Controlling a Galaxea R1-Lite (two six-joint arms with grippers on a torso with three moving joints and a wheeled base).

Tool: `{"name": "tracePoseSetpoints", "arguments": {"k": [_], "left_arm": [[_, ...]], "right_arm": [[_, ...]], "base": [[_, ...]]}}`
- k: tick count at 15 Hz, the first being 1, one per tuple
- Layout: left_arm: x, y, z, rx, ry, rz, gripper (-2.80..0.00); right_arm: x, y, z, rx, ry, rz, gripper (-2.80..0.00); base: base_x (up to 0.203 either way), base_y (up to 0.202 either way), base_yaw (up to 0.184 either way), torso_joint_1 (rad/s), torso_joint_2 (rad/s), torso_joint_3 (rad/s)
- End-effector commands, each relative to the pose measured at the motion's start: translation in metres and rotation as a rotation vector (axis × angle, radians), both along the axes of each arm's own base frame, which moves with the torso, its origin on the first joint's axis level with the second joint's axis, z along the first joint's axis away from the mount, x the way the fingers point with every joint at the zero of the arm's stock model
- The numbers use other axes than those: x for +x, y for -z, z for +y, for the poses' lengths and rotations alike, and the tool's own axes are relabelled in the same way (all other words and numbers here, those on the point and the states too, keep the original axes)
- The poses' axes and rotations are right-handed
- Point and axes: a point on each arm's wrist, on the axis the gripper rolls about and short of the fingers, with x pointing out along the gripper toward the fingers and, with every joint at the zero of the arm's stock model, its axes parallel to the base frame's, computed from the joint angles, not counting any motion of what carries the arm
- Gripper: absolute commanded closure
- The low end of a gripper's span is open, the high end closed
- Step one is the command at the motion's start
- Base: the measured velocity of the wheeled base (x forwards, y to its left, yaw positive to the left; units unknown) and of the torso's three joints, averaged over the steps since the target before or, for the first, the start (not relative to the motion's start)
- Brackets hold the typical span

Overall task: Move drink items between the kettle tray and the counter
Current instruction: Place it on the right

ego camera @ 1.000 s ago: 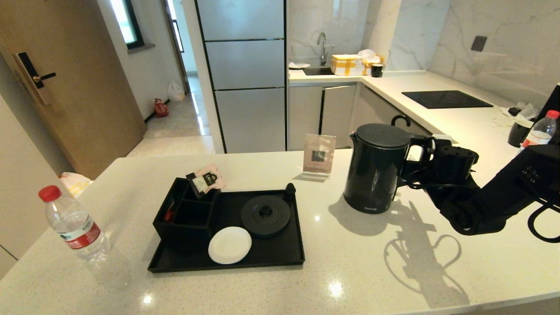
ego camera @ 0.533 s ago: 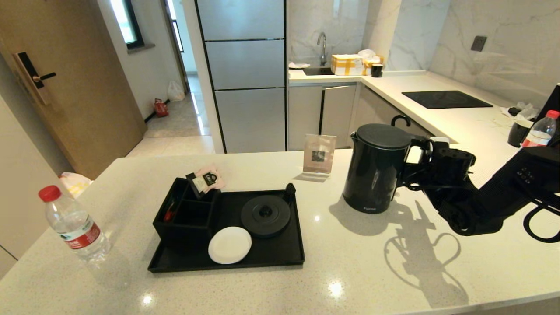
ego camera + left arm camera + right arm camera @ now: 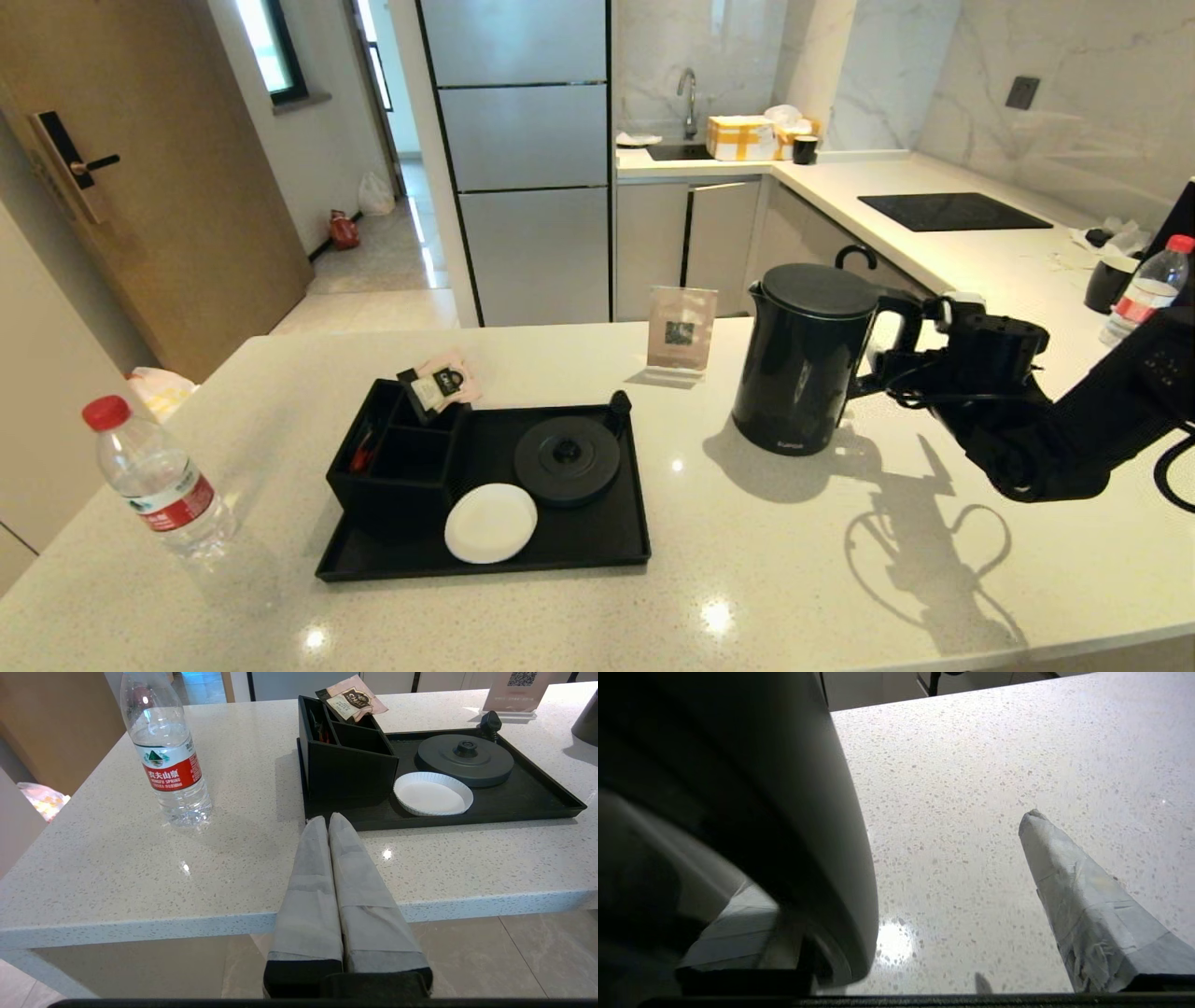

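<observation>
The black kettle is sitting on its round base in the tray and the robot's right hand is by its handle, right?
Not quite. The kettle stands on the counter, beside the tray; the head view shows the round base empty. The right gripper is indeed at the kettle's handle, jaws open.

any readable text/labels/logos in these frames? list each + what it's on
"农夫山泉" over "NONGFU SPRING": red label of the water bottle; the finer print below is too small to read.
Pale logo low on the kettle: too blurred to read.
Round dark emblem on the sachet in the divided box: lettering not legible.
QR code on the card stand: a code, no readable words.
Nothing else carries text.
</observation>
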Motion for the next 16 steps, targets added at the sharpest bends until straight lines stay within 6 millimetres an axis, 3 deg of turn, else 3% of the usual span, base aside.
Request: {"name": "tracePoseSetpoints", "arguments": {"k": [1,9,12,16], "left_arm": [[0.000,0.000,0.000,0.000,0.000,0.000,0.00],[0.000,0.000,0.000,0.000,0.000,-0.001,0.00],[0.000,0.000,0.000,0.001,0.000,-0.001,0.00],[0.000,0.000,0.000,0.000,0.000,0.000,0.00]], "right_arm": [[-0.009,-0.011,0.000,0.003,-0.009,-0.016,-2.80],[-0.048,-0.036,0.002,0.049,-0.078,-0.013,-2.80],[-0.053,-0.040,0.003,0.071,-0.093,-0.014,-2.80],[-0.080,-0.055,0.010,0.097,-0.134,-0.011,-2.80]], "base": [[0.000,0.000,0.000,0.000,0.00,0.000],[0.000,0.000,0.000,0.000,0.00,0.000],[0.000,0.000,0.000,0.000,0.00,0.000],[0.000,0.000,0.000,0.000,0.00,0.000]]}}
